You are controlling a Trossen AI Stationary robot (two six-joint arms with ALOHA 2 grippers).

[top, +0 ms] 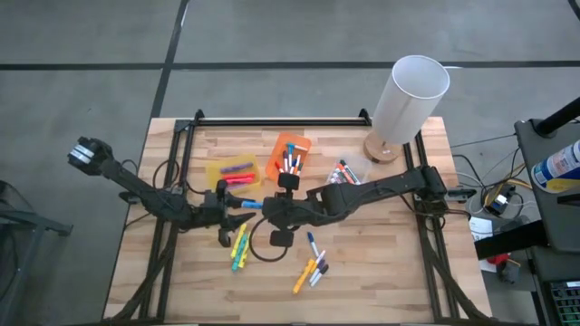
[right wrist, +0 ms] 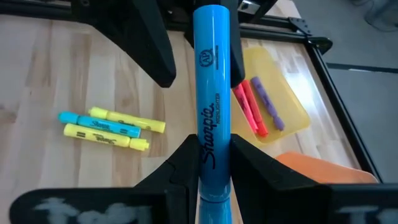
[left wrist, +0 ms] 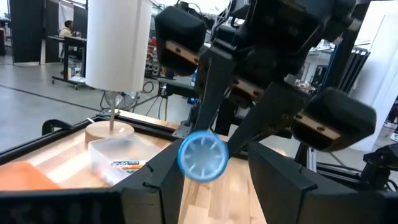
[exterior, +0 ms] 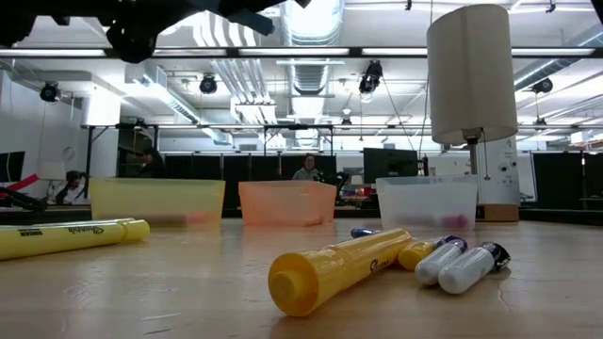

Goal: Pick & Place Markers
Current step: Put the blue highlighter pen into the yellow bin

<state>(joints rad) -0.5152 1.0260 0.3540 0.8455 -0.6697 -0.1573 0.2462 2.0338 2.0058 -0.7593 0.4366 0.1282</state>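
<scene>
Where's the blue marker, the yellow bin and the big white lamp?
blue marker (right wrist: 211,93), right wrist view, middle of its barrel.
yellow bin (right wrist: 292,115), right wrist view, bare floor.
white lamp (top: 410,98), high view, shade's side.

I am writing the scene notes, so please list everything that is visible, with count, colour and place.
blue marker: one, blue, in the air between both grippers
loose markers: two small groups, mostly yellow, blue and dark, on the front half of the table
yellow bin: one, yellow, behind the grippers, holds pink and purple markers
orange bin: one, orange, beside it, holds markers
clear bin: one, clear, right of the orange bin, holds markers
lamp: one, white shade, back right corner
right gripper: shut on the blue marker
left gripper: open around its other end
</scene>
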